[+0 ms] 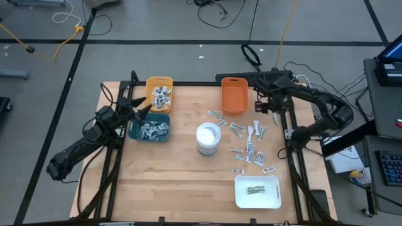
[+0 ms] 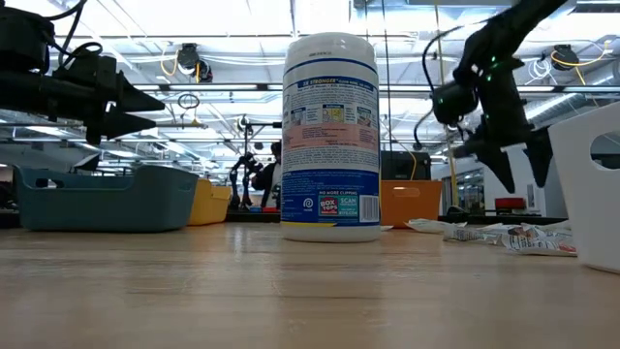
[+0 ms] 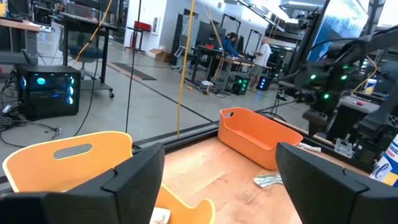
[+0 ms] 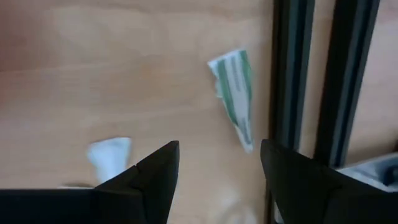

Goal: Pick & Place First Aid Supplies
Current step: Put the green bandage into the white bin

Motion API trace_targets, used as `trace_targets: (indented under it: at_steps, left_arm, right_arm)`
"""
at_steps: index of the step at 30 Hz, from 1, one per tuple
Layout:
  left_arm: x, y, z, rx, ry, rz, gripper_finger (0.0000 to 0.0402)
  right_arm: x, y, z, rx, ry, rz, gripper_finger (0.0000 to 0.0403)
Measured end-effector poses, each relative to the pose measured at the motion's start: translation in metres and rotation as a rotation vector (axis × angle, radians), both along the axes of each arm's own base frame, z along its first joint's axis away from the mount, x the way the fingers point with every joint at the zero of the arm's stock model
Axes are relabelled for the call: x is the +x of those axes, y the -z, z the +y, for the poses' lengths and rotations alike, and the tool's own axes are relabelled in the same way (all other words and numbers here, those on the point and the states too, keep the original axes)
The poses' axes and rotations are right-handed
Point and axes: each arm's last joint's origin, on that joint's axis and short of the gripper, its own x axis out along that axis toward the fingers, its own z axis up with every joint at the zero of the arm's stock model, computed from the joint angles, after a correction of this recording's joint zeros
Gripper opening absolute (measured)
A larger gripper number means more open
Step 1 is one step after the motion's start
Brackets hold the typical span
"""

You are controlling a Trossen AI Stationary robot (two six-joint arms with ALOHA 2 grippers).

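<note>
The first aid supplies (image 1: 248, 143) lie flat and scattered on the wooden table, right of centre. My right gripper (image 1: 262, 108) hangs over their far end beside the orange bin (image 1: 233, 95). It points down and is open, with nothing between its fingers (image 4: 155, 171). Below it lie a green-and-white packet (image 4: 233, 93) and a white packet (image 4: 109, 152). My left gripper (image 1: 146, 108) waits open and level between the yellow bin (image 1: 158, 93) and the teal bin (image 1: 149, 129), both holding packets.
A white wipes canister (image 1: 208, 138) stands upright mid-table. A white tray (image 1: 242, 201) with green strips (image 1: 254, 189) sits at the near right. The black frame rails (image 4: 292, 81) run along the table's right edge, close to my right gripper.
</note>
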Motion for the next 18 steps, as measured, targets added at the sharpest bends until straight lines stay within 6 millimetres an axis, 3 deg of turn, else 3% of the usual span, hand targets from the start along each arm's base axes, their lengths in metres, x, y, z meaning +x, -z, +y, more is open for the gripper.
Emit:
trace_targets:
  at_steps: [8,18]
  left_arm:
    - [0.000,0.000,0.000,0.000,0.000,0.000,0.0324]
    - [0.000,0.000,0.000,0.000,0.001,0.000,0.0305]
  right_arm:
    - [-0.010,0.031,-0.008,0.190,0.007,0.071,0.0219]
    - [-0.023,0.059,-0.018,0.348,-0.044,0.126,0.0219]
